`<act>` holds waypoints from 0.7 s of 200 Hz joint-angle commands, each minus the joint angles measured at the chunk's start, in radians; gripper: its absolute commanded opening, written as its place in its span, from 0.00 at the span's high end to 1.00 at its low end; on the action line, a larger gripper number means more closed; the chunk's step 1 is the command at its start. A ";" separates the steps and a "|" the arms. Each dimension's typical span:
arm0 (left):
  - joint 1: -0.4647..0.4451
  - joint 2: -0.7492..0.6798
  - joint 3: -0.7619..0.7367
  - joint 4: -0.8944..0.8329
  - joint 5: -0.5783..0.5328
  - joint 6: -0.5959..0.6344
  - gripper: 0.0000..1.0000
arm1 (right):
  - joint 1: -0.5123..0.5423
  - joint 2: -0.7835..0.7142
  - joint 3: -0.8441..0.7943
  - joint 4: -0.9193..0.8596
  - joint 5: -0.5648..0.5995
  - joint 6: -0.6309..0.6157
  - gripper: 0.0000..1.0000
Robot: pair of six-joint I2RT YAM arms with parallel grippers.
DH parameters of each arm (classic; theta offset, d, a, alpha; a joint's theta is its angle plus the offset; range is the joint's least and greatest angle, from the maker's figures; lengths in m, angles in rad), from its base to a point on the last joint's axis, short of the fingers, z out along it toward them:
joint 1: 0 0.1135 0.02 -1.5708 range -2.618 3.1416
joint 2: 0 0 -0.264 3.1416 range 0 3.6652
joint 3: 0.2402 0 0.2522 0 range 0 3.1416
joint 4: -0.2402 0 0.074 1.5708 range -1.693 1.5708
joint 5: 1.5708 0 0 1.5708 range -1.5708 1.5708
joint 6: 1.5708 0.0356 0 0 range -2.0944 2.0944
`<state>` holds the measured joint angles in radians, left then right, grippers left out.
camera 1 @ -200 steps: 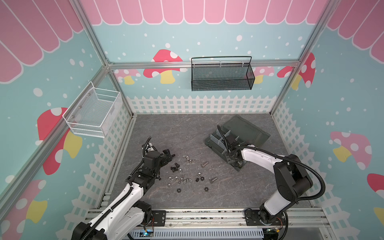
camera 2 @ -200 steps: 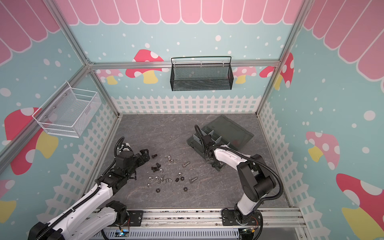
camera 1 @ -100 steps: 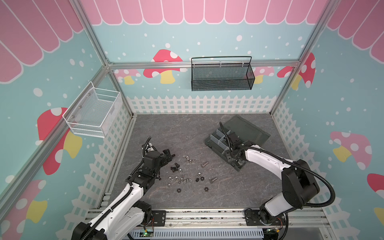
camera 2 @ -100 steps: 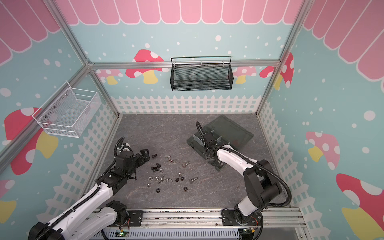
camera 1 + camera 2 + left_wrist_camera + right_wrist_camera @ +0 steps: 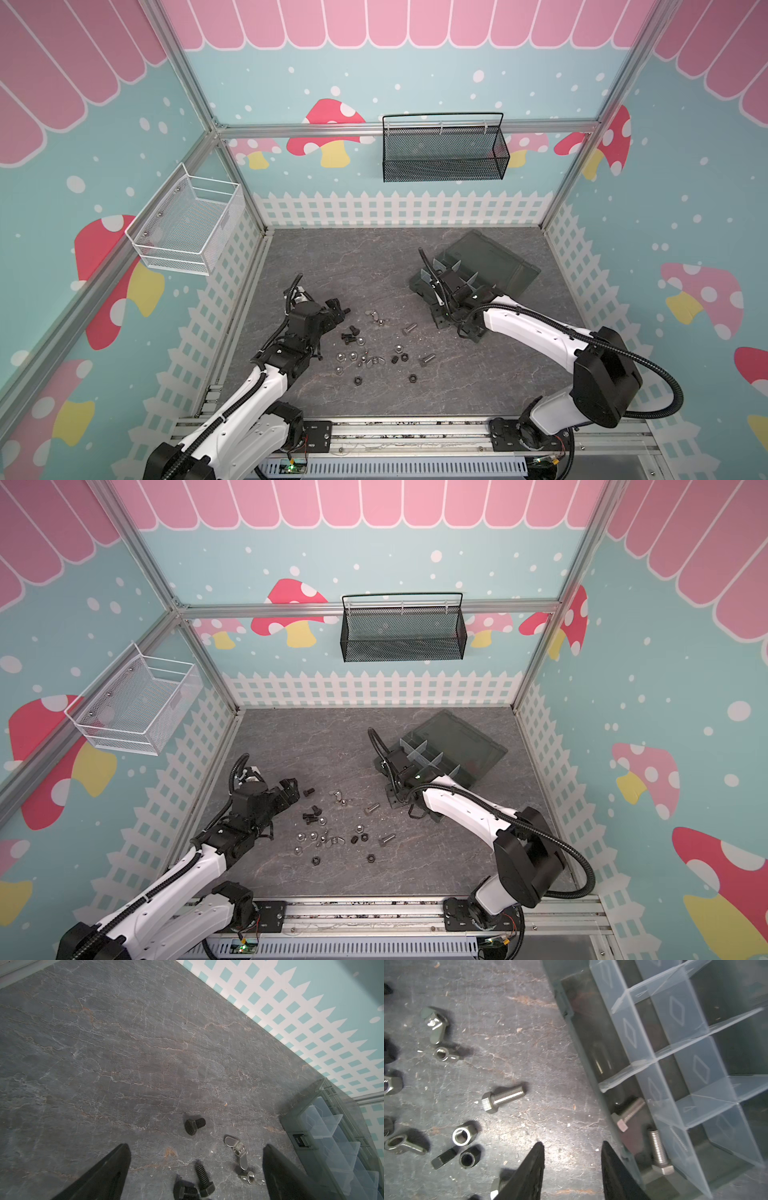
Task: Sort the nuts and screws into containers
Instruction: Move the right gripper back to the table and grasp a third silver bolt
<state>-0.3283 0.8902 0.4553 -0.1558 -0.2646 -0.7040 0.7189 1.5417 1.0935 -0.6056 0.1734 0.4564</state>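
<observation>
Both top views: we log the silver hex-head metal bolt (image 5: 409, 329) lying mid-frame, nearer the right gripper (image 5: 439, 318) than the left gripper (image 5: 338, 311).
Left wrist: jaws spread, empty, short black bolt (image 5: 194, 1126) ahead.
Right wrist: jaws parted, empty; silver bolt (image 5: 503, 1098) upper-left of tips, shaft pointing right toward grey-green plastic organizer box (image 5: 583, 1028).

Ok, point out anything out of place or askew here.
The organizer box sits skewed to the table edges, with its lid open. Loose screws and nuts lie scattered on the table. I can see only two silver bolts in a compartment.
</observation>
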 commanded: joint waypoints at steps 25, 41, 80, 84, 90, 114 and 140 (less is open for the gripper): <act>0.006 0.005 0.021 -0.027 0.005 -0.020 0.00 | 0.081 0.090 0.020 -0.022 -0.026 0.024 0.44; 0.006 0.006 0.019 -0.027 0.006 -0.022 0.00 | 0.101 0.118 0.023 -0.012 -0.022 0.019 0.41; 0.007 0.003 0.017 -0.033 0.007 -0.024 0.00 | 0.129 0.177 0.025 0.017 -0.029 0.008 0.34; 0.006 0.002 0.016 -0.033 0.008 -0.023 0.00 | 0.132 0.182 0.025 0.020 -0.031 0.008 0.33; 0.007 0.001 0.015 -0.034 0.008 -0.024 0.00 | 0.133 0.188 0.025 0.025 -0.033 0.007 0.32; 0.008 -0.005 0.009 -0.037 0.005 -0.027 0.00 | 0.136 0.210 0.026 0.042 -0.038 0.002 0.29; 0.007 -0.007 0.007 -0.035 0.004 -0.028 0.00 | 0.136 0.237 0.035 0.055 -0.035 -0.002 0.27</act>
<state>-0.3275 0.8932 0.4553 -0.1696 -0.2646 -0.7078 0.8463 1.7500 1.0962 -0.5682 0.1375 0.4610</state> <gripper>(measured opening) 0.991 0.727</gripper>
